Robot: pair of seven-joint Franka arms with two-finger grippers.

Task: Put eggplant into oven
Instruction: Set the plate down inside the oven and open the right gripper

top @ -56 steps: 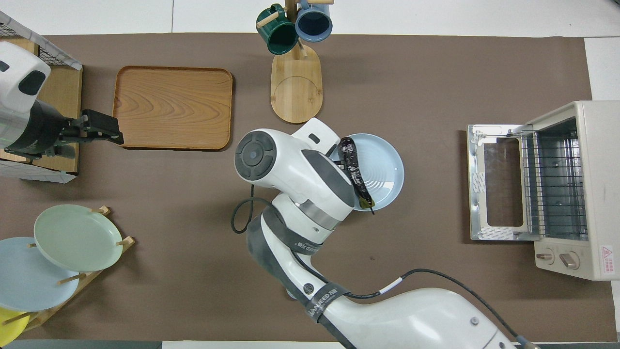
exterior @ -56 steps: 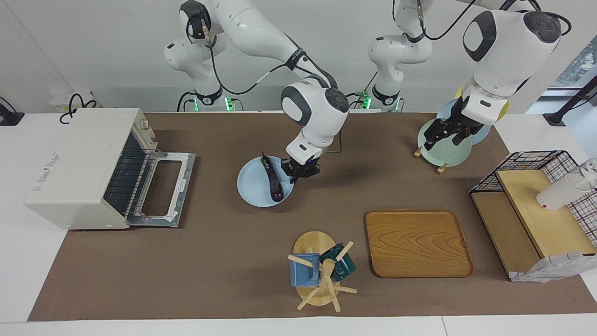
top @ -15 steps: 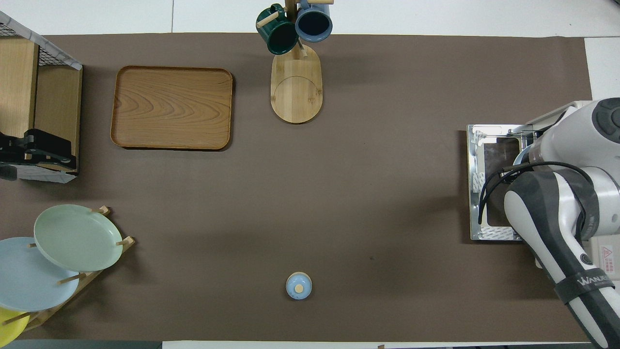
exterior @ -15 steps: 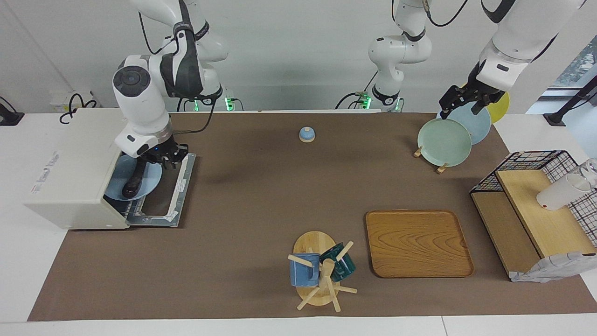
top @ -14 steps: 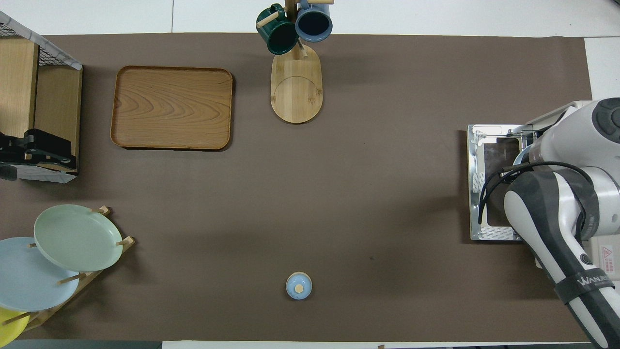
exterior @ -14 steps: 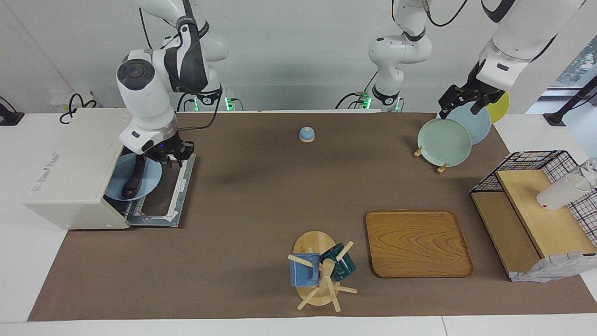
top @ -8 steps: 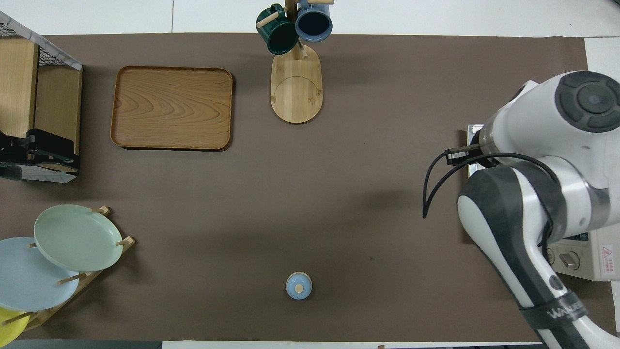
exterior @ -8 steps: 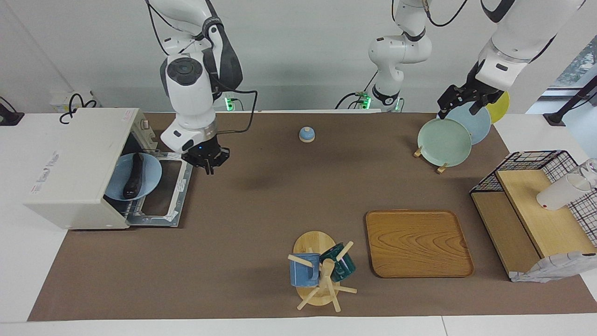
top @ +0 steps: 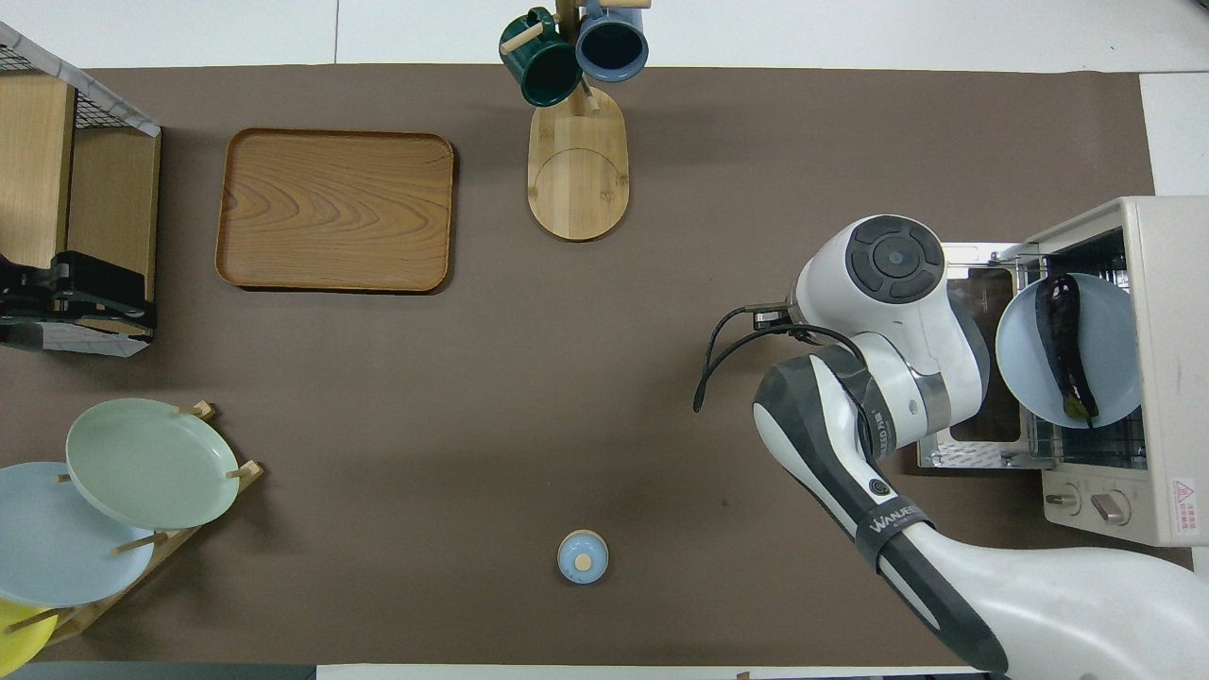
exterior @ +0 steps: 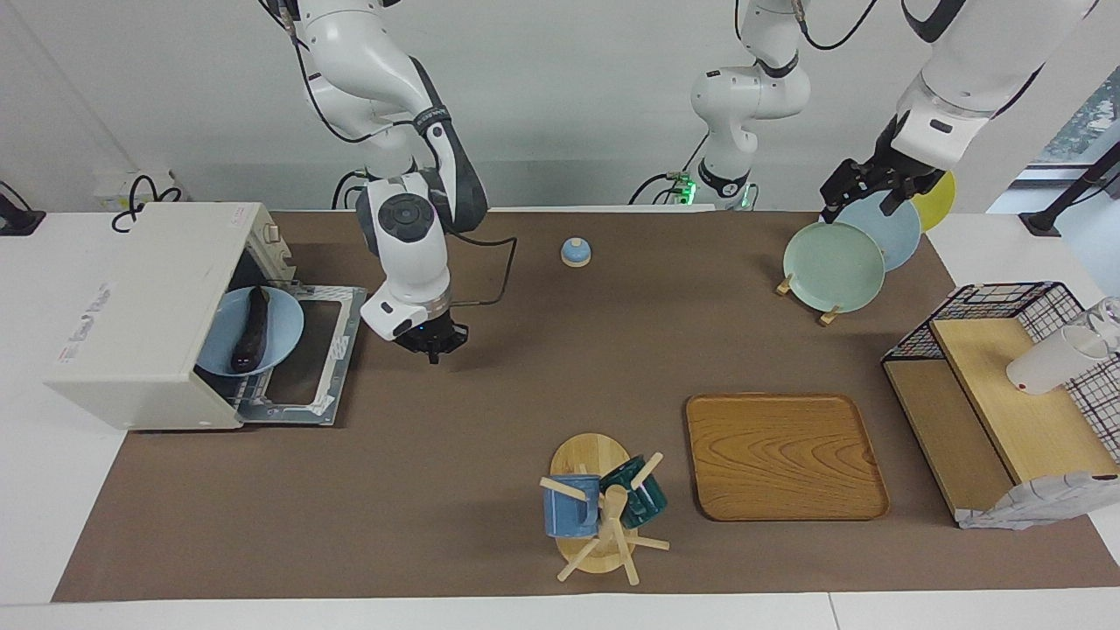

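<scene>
The eggplant point(exterior: 248, 335) in the middle left of the facing view looks smooth and shiny. It lies on a smooth blue plate point(exterior: 280, 337). The oven point(exterior: 140, 315) has dull cream sides, and its open door point(exterior: 308, 354) is shiny metal around dark glass. A soft, dull brown mat point(exterior: 455, 437) covers the table. The tray point(exterior: 783, 455) at lower right is smooth wood with wavy lines. The basket point(exterior: 1006, 302) at the right edge is thin black wire.
</scene>
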